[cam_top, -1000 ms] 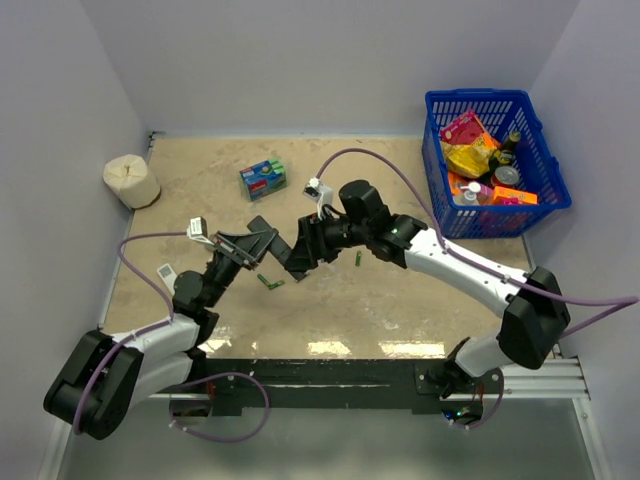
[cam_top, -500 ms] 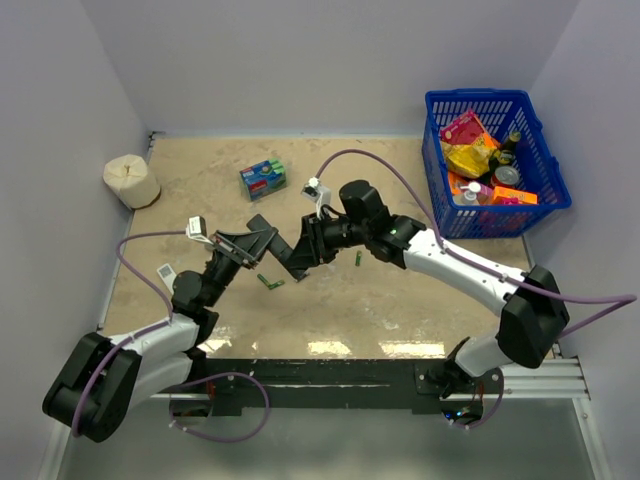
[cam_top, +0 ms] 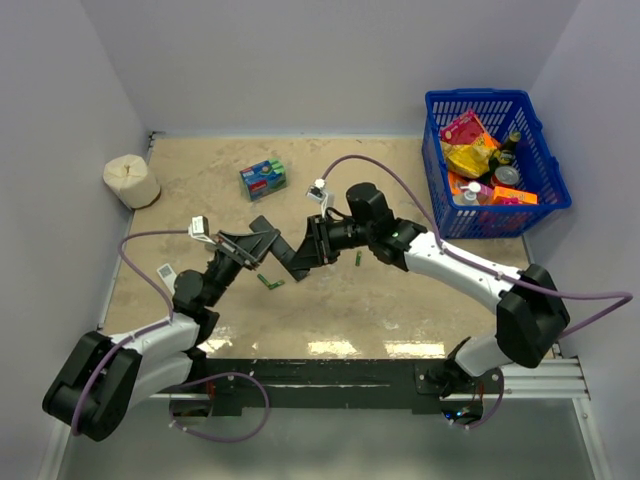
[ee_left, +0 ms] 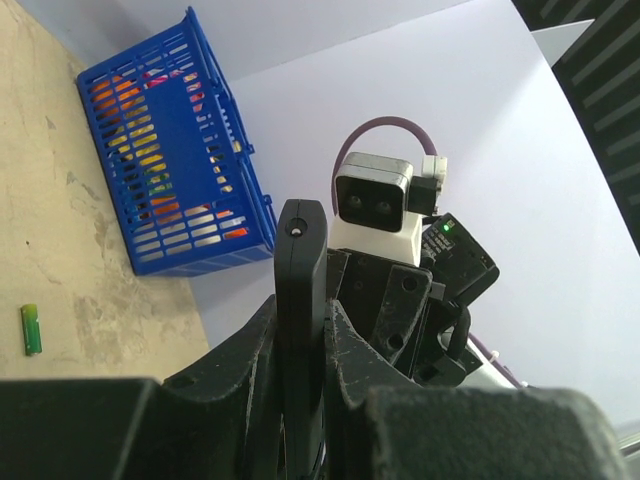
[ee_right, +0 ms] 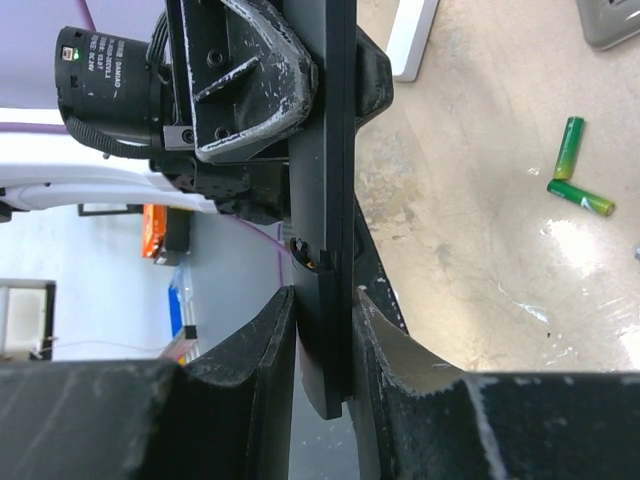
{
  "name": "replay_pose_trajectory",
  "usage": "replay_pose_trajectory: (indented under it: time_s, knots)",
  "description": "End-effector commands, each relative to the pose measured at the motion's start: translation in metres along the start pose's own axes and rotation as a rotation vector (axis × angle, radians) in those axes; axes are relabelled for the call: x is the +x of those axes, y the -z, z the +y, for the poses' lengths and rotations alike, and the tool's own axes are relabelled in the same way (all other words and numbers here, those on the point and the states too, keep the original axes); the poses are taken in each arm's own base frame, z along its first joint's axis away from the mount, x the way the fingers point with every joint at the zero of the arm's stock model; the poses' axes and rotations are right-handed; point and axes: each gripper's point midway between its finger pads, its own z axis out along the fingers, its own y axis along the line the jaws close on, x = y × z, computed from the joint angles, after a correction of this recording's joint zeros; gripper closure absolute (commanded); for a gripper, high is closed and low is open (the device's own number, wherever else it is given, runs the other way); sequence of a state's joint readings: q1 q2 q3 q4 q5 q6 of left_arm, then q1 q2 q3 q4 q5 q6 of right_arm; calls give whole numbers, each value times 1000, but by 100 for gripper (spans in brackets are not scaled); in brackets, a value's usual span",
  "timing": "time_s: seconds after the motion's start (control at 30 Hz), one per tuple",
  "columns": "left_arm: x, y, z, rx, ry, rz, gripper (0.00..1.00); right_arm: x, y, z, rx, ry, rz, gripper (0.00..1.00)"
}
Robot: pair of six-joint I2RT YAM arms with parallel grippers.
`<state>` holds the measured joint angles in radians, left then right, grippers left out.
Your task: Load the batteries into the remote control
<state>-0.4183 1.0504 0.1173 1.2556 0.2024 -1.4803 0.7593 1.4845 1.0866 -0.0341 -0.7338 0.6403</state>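
Note:
The slim black remote control (cam_top: 286, 250) is held in the air over the table's middle, between both grippers. My left gripper (cam_top: 264, 241) is shut on one end; in the left wrist view the remote (ee_left: 300, 270) stands edge-on between the jaws (ee_left: 300, 340). My right gripper (cam_top: 306, 254) is shut on the other end (ee_right: 330, 150), where the back cover (ee_right: 318, 330) sits slid slightly off, showing a gap. Two green batteries (cam_top: 268, 282) lie below the remote and show in the right wrist view (ee_right: 569, 148). Another green battery (cam_top: 358, 260) lies to the right and shows in the left wrist view (ee_left: 31, 329).
A blue basket (cam_top: 436, 108) of groceries stands at the back right, also in the left wrist view (ee_left: 170, 180). A blue-green packet (cam_top: 263, 178) lies at the back middle. A paper roll (cam_top: 131, 181) stands back left. A small white item (cam_top: 166, 272) lies by the left arm.
My right gripper has closed on its end of the remote. The left gripper keeps its hold and has barely shifted.

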Motion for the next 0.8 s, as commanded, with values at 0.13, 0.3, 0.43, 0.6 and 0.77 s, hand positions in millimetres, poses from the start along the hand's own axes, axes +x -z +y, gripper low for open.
replay_pose_trajectory:
  time_s: [0.13, 0.3, 0.43, 0.6, 0.77]
  knots:
    - [6, 7, -106, 429, -101, 42, 100, -6, -3, -11, -51, -33, -25, 91]
    - [7, 13, -120, 506, -105, 40, 100, -6, -5, -11, -76, -27, -17, 89]
    - [5, 14, -121, 512, -104, 27, 100, -5, -3, -14, -68, -29, -19, 85]
    - [3, 15, -119, 511, -113, 9, 100, -5, 1, -16, -53, -5, -12, 72]
    - [2, 13, -114, 490, -121, 4, 100, -7, 5, -13, -38, 18, -13, 65]
